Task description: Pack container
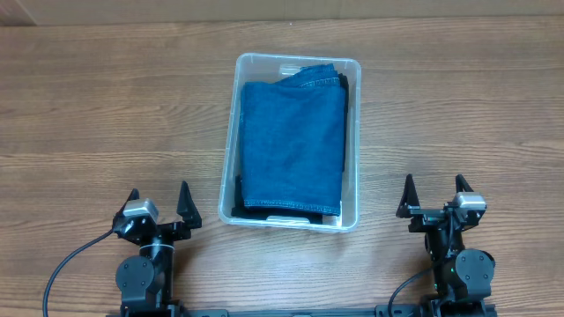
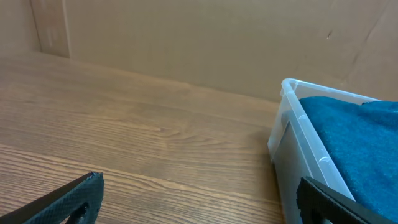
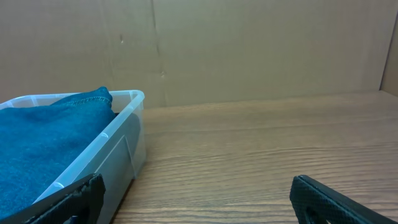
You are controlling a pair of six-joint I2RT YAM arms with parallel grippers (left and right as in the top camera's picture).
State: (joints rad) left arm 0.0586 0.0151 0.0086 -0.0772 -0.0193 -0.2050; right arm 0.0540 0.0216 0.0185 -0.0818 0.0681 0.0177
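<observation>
The clear plastic container [image 1: 352, 141] stands in the middle of the table. A folded blue denim garment [image 1: 293, 145] lies inside it, over something dark at the edges. The container also shows in the left wrist view [image 2: 292, 143] and in the right wrist view [image 3: 118, 146], with the denim [image 2: 354, 137] [image 3: 43, 137] in it. My left gripper [image 1: 159, 201] is open and empty at the front left, left of the container. My right gripper [image 1: 434, 193] is open and empty at the front right, right of the container. Both are apart from it.
The wooden table [image 1: 106, 114] runs on both sides of the container. A cardboard wall [image 2: 186, 37] stands behind the table's far edge. Black cables [image 1: 62, 264] trail from the grippers at the front.
</observation>
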